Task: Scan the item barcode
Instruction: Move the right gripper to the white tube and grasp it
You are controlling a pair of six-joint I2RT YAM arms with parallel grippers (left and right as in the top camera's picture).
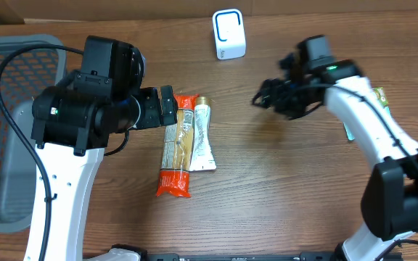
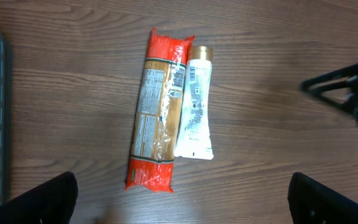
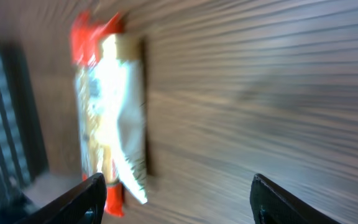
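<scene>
While both grippers hang empty over the table (image 1: 289, 188), we see the left gripper (image 1: 168, 107) with its jaws fully apart, and the pasta packet (image 2: 156, 112) lies directly in front of it, between its fingers' line of reach. The white tube (image 2: 195, 106) lies on the far side of the packet from this gripper and touches it along its length. The right gripper (image 1: 265, 98) also has its jaws apart with nothing between them, and both items lie well ahead of it; its own camera picture is blurred. The scanner (image 1: 228, 34) stands well apart from both grippers, nearer to the right one. We judge that no item is picked up yet. Barcodes seem to face up on both items. The danger we see is this: because the two items touch, jaws closing on one can push or drag the other. Fingers can also cover the barcode, or the smooth wrapper can slip on the way to the scanner.
</scene>
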